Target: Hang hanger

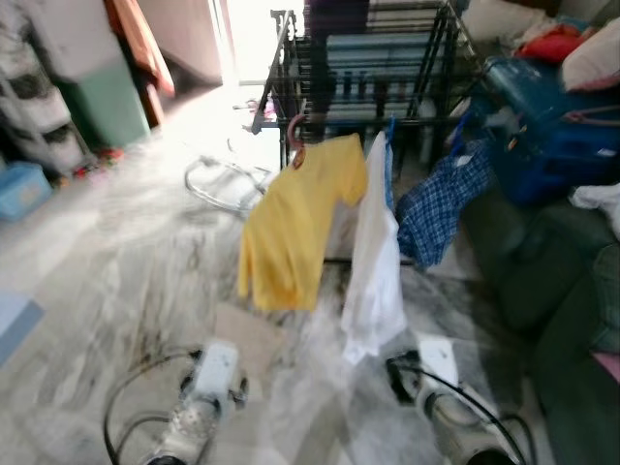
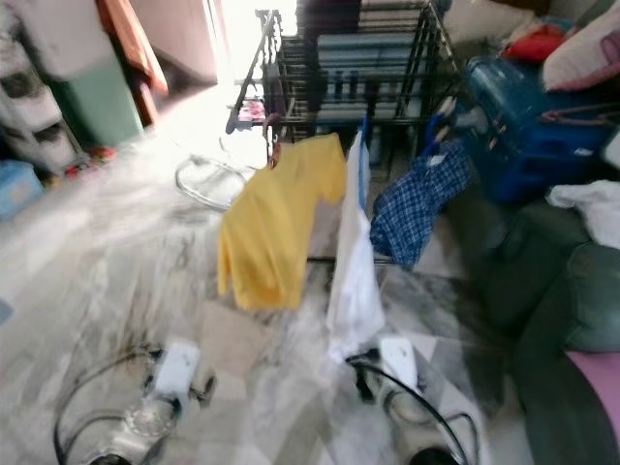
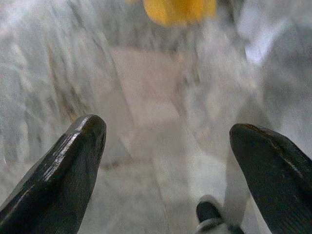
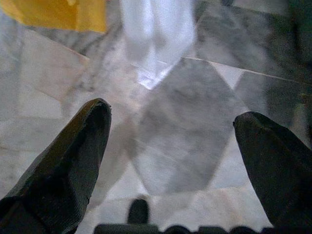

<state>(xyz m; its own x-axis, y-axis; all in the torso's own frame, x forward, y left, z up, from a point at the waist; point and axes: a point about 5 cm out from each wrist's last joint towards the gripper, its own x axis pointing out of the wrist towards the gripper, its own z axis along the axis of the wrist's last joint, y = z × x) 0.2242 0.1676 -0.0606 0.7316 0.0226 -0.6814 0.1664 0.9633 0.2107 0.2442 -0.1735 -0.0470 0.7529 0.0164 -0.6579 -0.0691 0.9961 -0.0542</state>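
Blurred head views. Both arms hang low over the marble floor (image 1: pixel 107 291). Left gripper (image 3: pixel 165 141) is spread wide, nothing between its fingers (image 3: pixel 73 161), just pale floor tile under it. Right gripper (image 4: pixel 170 141) is likewise spread and empty, over grey tiles.

Ahead of both grippers a black drying rack (image 1: pixel 387 68) stands. A yellow T-shirt (image 1: pixel 295 218) hangs from its front rail on a reddish hanger (image 1: pixel 295 136), ahead of the left gripper. A white garment (image 1: pixel 376 262) hangs just beside it, directly ahead of the right gripper, its hem close to that arm. A blue checked shirt (image 1: pixel 436 208) hangs further right. Blue bag (image 1: pixel 547 116) beyond that, right of the rack.
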